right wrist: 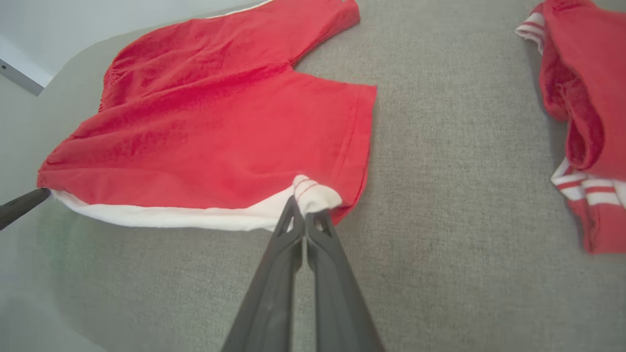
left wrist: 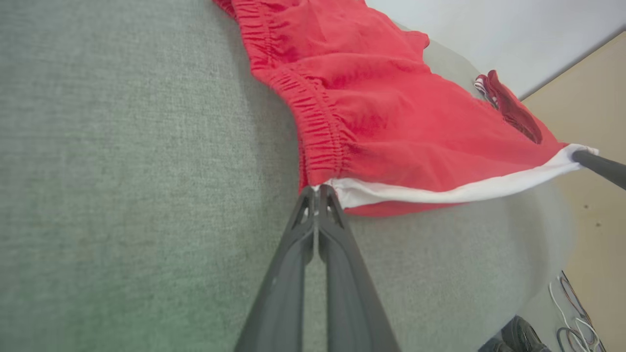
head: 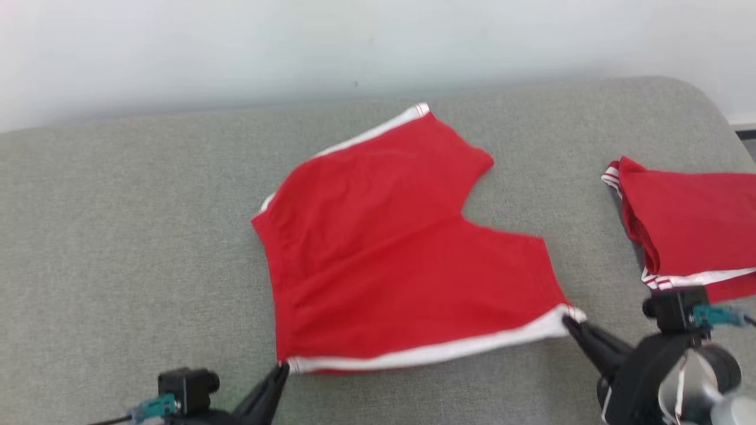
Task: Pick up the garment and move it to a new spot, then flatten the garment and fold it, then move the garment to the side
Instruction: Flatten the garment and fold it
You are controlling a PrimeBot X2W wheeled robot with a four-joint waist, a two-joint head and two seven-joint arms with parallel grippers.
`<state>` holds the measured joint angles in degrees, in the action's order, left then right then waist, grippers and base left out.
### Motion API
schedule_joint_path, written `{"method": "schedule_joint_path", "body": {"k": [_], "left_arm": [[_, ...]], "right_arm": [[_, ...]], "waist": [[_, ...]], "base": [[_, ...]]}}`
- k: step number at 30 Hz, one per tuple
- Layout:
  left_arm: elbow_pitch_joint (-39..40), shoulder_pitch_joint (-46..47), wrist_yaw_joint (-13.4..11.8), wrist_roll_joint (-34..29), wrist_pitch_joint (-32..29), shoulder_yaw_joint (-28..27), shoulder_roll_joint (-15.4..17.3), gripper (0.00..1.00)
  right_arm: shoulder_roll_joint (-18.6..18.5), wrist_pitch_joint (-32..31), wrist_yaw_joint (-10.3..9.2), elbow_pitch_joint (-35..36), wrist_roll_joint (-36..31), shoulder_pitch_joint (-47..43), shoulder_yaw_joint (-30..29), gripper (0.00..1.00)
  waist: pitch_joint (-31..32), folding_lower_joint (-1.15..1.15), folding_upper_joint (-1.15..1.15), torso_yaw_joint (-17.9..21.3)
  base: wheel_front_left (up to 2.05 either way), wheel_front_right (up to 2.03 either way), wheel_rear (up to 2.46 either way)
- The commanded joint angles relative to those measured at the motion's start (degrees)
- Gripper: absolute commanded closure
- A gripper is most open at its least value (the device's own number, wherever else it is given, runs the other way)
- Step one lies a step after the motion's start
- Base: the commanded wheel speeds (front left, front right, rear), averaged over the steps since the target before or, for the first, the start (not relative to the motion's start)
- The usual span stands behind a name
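Observation:
The garment (head: pixel 390 254) is a pair of red shorts with white side stripes, spread on a grey padded surface (head: pixel 118 236). Its near white-striped edge is pulled taut between both grippers. My left gripper (head: pixel 282 370) is shut on the waistband end of that edge, seen close in the left wrist view (left wrist: pixel 318 191). My right gripper (head: pixel 570 321) is shut on the leg-hem end, where white trim bunches over its tips (right wrist: pixel 302 208). The rest of the garment (right wrist: pixel 210 112) lies flat, with the far leg pointing away from me.
A second red garment (head: pixel 691 224) with red-and-white striped trim lies folded at the right edge of the surface. A white wall (head: pixel 354 41) runs behind the surface. Beige floor (left wrist: pixel 596 205) with cables and a dark shoe (left wrist: pixel 518 335) lies beyond the surface's right end.

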<state>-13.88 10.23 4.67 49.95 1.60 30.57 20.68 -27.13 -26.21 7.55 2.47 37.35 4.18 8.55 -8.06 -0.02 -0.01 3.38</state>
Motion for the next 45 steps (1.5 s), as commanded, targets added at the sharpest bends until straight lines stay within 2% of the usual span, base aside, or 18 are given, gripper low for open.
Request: {"method": "schedule_joint_path", "body": {"k": [1, 5, 9, 12, 17, 22, 28, 35, 37, 41, 45], "left_arm": [[1.3, -2.5, -0.1, 1.8, -2.4, 0.3, 1.3, 1.0], [4.4, -5.7, -1.7, 3.3, -6.0, 0.3, 3.6, 1.0], [6.8, -8.9, -4.7, 3.0, -10.2, 1.3, 6.7, 1.0], [10.4, -10.9, -5.7, 4.9, -12.4, 1.4, 7.3, 1.0], [14.0, -12.1, -8.1, 3.2, -12.1, 1.0, 8.7, 1.0], [15.9, -10.7, -7.4, 3.3, -9.5, 0.7, 6.4, 1.0], [14.7, -6.8, -6.3, 2.4, -4.4, -0.8, 3.0, 1.0], [9.8, 0.9, -4.2, 1.2, -1.1, -1.2, -0.8, 1.0], [7.9, 3.3, -4.6, 0.3, 0.1, -1.5, -1.8, 1.0], [4.5, 7.9, -3.7, -0.6, 1.8, -1.4, -4.0, 1.0], [1.3, 11.8, -4.1, -1.0, 4.4, -2.6, -6.0, 1.0]], "right_arm": [[1.4, -2.3, -0.15, 1.7, 0.8, -3.1, -1.8, 1.0], [3.3, -8.6, -0.15, 5.1, 1.8, -9.2, -4.6, 1.0], [5.3, -15.0, -0.15, 9.1, 3.2, -14.3, -7.3, 1.0], [7.0, -19.8, -0.15, 11.9, 3.6, -18.1, -10.4, 1.0], [8.9, -22.1, -0.15, 16.6, 2.1, -19.5, -13.8, 1.0], [10.0, -19.5, -0.15, 18.2, 2.4, -16.2, -12.7, 1.0], [6.8, -13.1, -0.15, 14.5, -1.4, -7.9, -9.9, 1.0], [3.6, -4.3, -0.15, 5.5, -5.5, 6.6, -3.1, 1.0], [2.5, -2.1, -0.15, 2.1, -6.3, 10.9, -1.0, 1.0], [0.6, 2.1, -0.15, -4.5, -7.7, 19.2, 2.8, 1.0], [0.0, 6.8, -0.15, -11.0, -9.1, 25.9, 5.3, 1.0]], "waist": [[1.1, 0.02, 0.01, -0.7], [2.1, 0.02, 0.01, -0.9], [3.0, 0.02, 0.01, -1.0], [3.7, 0.02, 0.01, -0.9], [4.1, 0.02, 0.01, -0.8], [4.2, 0.02, 0.01, -0.9], [3.0, 0.02, 0.01, -1.9], [-0.5, 0.02, 0.01, -3.8], [-1.6, 0.02, 0.01, -4.5], [-4.2, 0.02, 0.01, -5.8], [-6.4, 0.02, 0.01, -7.2]], "base": [[0.0, 0.0, 0.0], [0.0, 0.0, 0.0], [0.0, 0.0, 0.0], [0.0, 0.0, 0.0], [0.0, 0.0, 0.0], [0.0, 0.0, 0.0], [0.0, 0.0, 0.0], [0.0, 0.0, 0.0], [0.0, 0.0, 0.0], [0.0, 0.0, 0.0], [0.0, 0.0, 0.0]]}}
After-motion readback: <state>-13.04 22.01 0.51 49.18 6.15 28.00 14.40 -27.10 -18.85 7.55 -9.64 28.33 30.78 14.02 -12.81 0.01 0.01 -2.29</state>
